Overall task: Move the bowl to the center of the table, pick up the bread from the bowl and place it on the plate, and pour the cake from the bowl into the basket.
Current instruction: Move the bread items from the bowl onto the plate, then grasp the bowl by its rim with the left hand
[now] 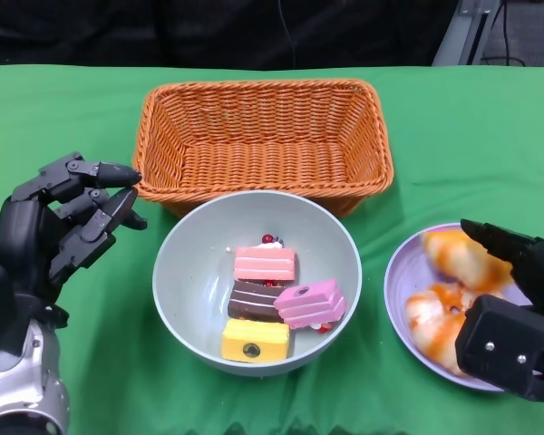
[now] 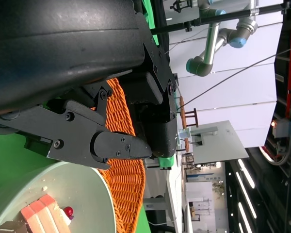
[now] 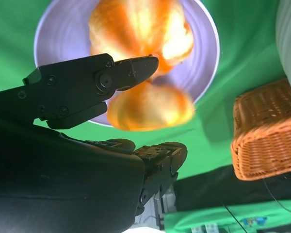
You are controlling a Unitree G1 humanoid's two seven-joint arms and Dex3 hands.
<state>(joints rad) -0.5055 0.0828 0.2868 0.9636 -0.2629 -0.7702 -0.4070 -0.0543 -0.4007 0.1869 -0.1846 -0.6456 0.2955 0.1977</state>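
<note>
With bread already on the plate beside it, the bowl of loose, light cake sits before the basket; my empty, closed left hand should grip its stiff rim.

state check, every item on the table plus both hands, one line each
Bowl: upright in front of the basket, holds four cake pieces.
Cake: in the bowl, not poured.
Bread: two pieces on the plate.
Plate: flat, right of the bowl.
Basket: upright, empty.
Left hand: closed, beside the bowl, holding nothing.
Right hand: open over the plate, holding nothing.
</note>
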